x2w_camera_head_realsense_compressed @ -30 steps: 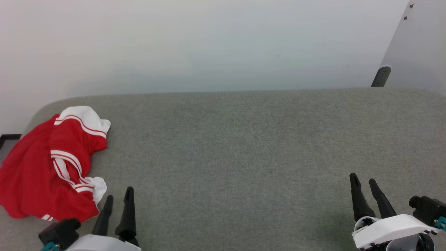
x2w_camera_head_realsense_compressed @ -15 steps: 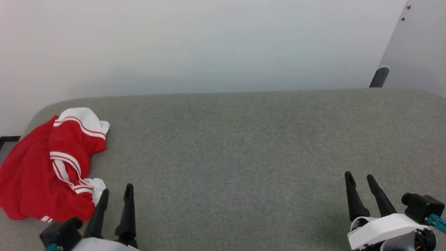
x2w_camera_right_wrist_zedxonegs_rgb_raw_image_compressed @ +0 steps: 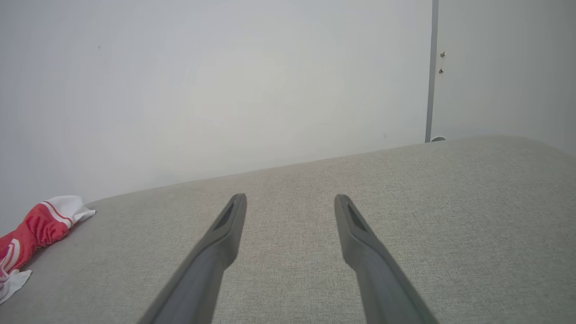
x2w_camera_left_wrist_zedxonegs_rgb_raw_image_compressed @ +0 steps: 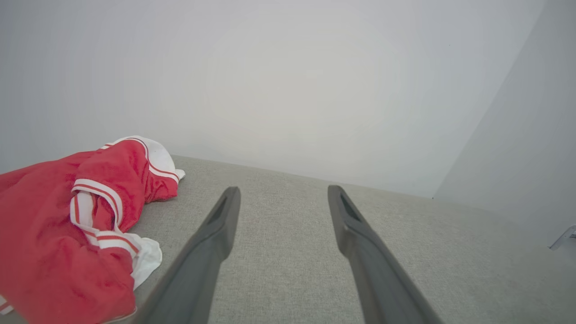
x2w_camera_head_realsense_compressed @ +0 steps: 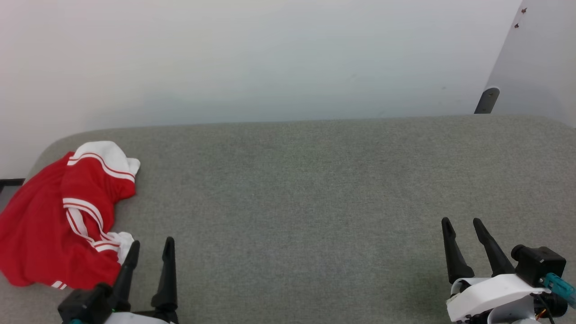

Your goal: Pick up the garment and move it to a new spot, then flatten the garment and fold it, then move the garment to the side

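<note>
Left hand (x2w_camera_head_realsense_compressed: 152, 241): fingers apart, nothing between them. Over the last second it has crept up and toward the garment (x2w_camera_head_realsense_compressed: 40, 225), and its outer finger now stands just beside the white cuff (x2w_camera_head_realsense_compressed: 122, 240) at the near edge of the heap. The left wrist view shows that it does not touch the cloth. Note that the whole head picture has also slid a little, so part of that drift is the camera and not the arm. Right hand (x2w_camera_head_realsense_compressed: 461, 220): fingers likewise apart and empty, over bare fabric well away from the garment; its small shift is not just the camera's, as it is rising slightly and turning. The garment is a crumpled red heap with striped white sleeve ends, lying at the far left end of the grey fabric-covered worktop (x2w_camera_head_realsense_compressed: 315, 189), close to the left edge and partly draped toward it. Reading for the task: you are at the approach of the first step, nothing is gripped yet, and the left hand is the one placed to take it. The wide bare stretch to the right looks like the obvious new spot. Containers: none to record, as the garment lies directly on the worktop, inside nothing.
</note>
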